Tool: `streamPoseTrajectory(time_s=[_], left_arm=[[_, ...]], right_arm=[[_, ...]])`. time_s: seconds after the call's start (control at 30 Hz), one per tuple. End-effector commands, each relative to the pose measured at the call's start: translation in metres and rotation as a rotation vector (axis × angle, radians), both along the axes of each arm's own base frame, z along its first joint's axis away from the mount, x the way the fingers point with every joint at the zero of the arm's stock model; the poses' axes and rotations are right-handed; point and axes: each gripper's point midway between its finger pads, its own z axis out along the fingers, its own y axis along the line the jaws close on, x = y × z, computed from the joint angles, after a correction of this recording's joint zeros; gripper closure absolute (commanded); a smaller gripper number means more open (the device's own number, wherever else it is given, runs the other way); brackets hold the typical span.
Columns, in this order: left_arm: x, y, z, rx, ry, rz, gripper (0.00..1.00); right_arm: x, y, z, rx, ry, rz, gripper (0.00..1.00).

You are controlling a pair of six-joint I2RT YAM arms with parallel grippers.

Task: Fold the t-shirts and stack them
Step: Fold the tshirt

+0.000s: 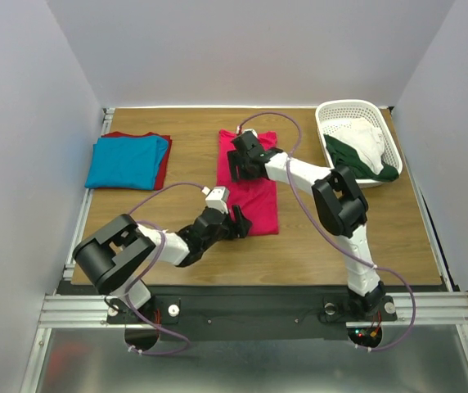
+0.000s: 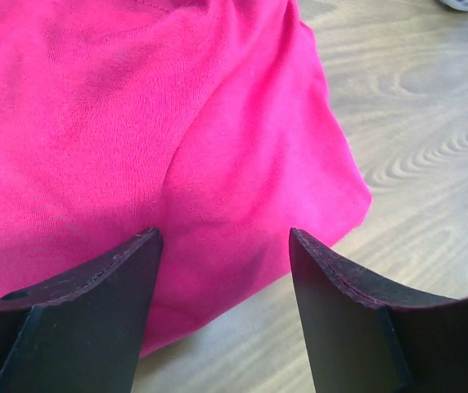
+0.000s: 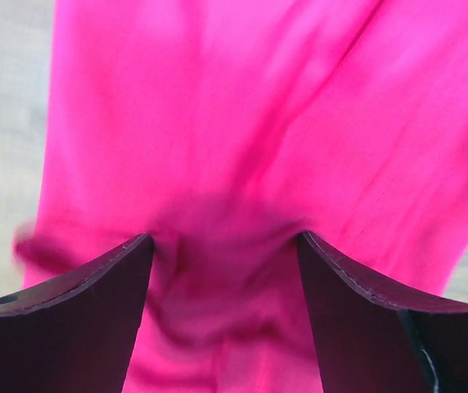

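From my station I see the crimson-pink t-shirt [image 1: 254, 192] lying flat as a long strip in the middle of the wooden table [image 1: 186, 274], running from far to near. The left gripper [image 1: 236, 223] sits at its near left corner. In the left wrist view its jaws are spread wide, gripping nothing, with the shirt's rounded corner [image 2: 218, 147] below them.

The right gripper [image 1: 237, 169] is over the far half of the same shirt. Its jaws are also parted wide. In the right wrist view the pink cloth [image 3: 234, 147] puckers into a small ridge between the fingers [image 3: 95, 303], which are not closed on it.

I cannot make out any label or print on the shirt in these views.

At far left, well apart, the turquoise-blue t-shirt [image 1: 126, 161] lies folded on the dark red t-shirt [image 1: 163, 173]. At far right the white basket [image 1: 344, 106] holds a white garment [image 1: 363, 139] and a dark green garment [image 1: 353, 157].
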Motion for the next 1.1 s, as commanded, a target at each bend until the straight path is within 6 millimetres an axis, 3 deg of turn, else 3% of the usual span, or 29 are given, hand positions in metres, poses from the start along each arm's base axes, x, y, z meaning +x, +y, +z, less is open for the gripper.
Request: streamPoseTrajectory(time_s=[0.0,0.13,0.27,0.3,0.33,0.4,0.5,0.53,0.6,0.63,0.67,0.7,0.73,0.77,0.83,0.87,0.93,1.07], left_arm=[[-0.042,0.02,-0.043,0.081,0.136,-0.026,0.25],[-0.053,0.02,-0.045,0.076,0.152,-0.034,0.25],[-0.052,0.021,-0.039,0.071,0.134,-0.029,0.25],[-0.048,0.021,-0.032,0.071,0.109,-0.025,0.25],[-0.044,0.018,-0.026,0.081,0.099,-0.025,0.25],[-0.035,0.016,-0.011,0.095,0.063,-0.012,0.24],[-0.017,0.008,0.036,0.085,-0.025,0.008,0.22],[-0.01,0.006,0.066,0.061,-0.075,0.015,0.21],[-0.001,0.013,0.105,0.028,-0.147,0.073,0.18],[0.002,0.017,0.119,0.032,-0.159,0.098,0.15],[0.004,0.022,0.128,0.034,-0.17,0.119,0.14],[0.01,0.032,0.134,0.042,-0.183,0.164,0.13],[0.01,0.039,0.141,0.053,-0.182,0.182,0.12],[0.016,0.05,0.142,0.068,-0.177,0.222,0.11],[0.02,0.064,0.135,0.103,-0.146,0.252,0.11],[0.022,0.07,0.13,0.115,-0.129,0.263,0.11],[0.022,0.081,0.113,0.116,-0.078,0.269,0.12],[0.012,0.083,0.092,0.09,-0.026,0.248,0.13]], right_arm=[[0.04,-0.012,0.023,-0.013,-0.139,-0.189,0.22],[0.049,-0.012,0.036,0.007,-0.177,-0.24,0.2],[0.041,-0.005,0.059,0.076,-0.173,-0.203,0.18],[0.035,-0.007,0.06,0.077,-0.165,-0.194,0.18],[0.031,-0.008,0.077,0.096,-0.18,-0.179,0.17],[0.022,-0.012,0.091,0.108,-0.19,-0.168,0.16],[-0.001,-0.027,0.114,0.12,-0.203,-0.146,0.15],[-0.012,-0.034,0.109,0.11,-0.187,-0.14,0.14],[-0.028,-0.044,0.131,0.14,-0.208,-0.13,0.14],[-0.036,-0.045,0.133,0.151,-0.202,-0.118,0.14],[-0.048,-0.052,0.118,0.136,-0.168,-0.114,0.13],[-0.057,-0.055,0.131,0.166,-0.182,-0.108,0.13],[-0.066,-0.056,0.127,0.176,-0.161,-0.093,0.13],[-0.077,-0.061,0.115,0.176,-0.128,-0.095,0.13],[-0.094,-0.063,0.114,0.211,-0.103,-0.078,0.13],[-0.105,-0.069,0.099,0.208,-0.067,-0.086,0.13],[-0.118,-0.071,0.099,0.239,-0.055,-0.08,0.13],[-0.145,-0.078,0.078,0.281,0.01,-0.086,0.13]])
